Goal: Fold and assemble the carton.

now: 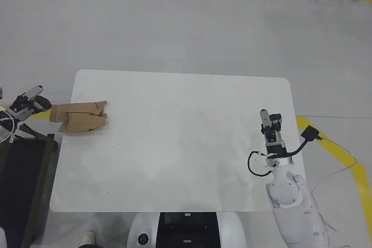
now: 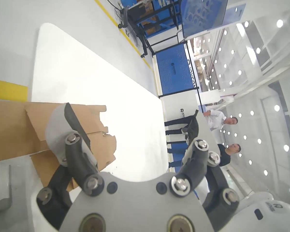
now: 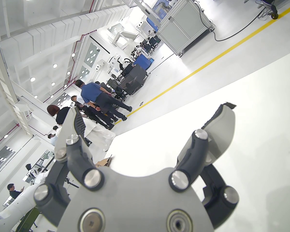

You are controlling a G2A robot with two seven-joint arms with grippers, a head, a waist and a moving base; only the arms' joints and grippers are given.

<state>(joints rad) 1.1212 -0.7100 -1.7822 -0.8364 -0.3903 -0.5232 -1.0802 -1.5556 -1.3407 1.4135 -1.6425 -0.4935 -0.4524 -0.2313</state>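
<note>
A flattened brown carton (image 1: 80, 116) lies at the left edge of the white table (image 1: 186, 161), partly hanging over that edge. My left gripper (image 1: 38, 97) hovers just off the table, left of the carton, and is open. In the left wrist view the carton (image 2: 14, 126) sits beside and beneath one finger, with nothing held between the jaws of the left gripper (image 2: 130, 121). My right gripper (image 1: 270, 116) stands over the table's right side, far from the carton. It is open and holds nothing (image 3: 149, 117); a corner of the carton (image 3: 106, 162) shows far off.
A dark bin (image 1: 22, 180) stands on the floor against the table's left side, below the left arm. Yellow floor tape (image 1: 359, 173) runs past the right corner. A wide bare stretch of tabletop lies between carton and right gripper.
</note>
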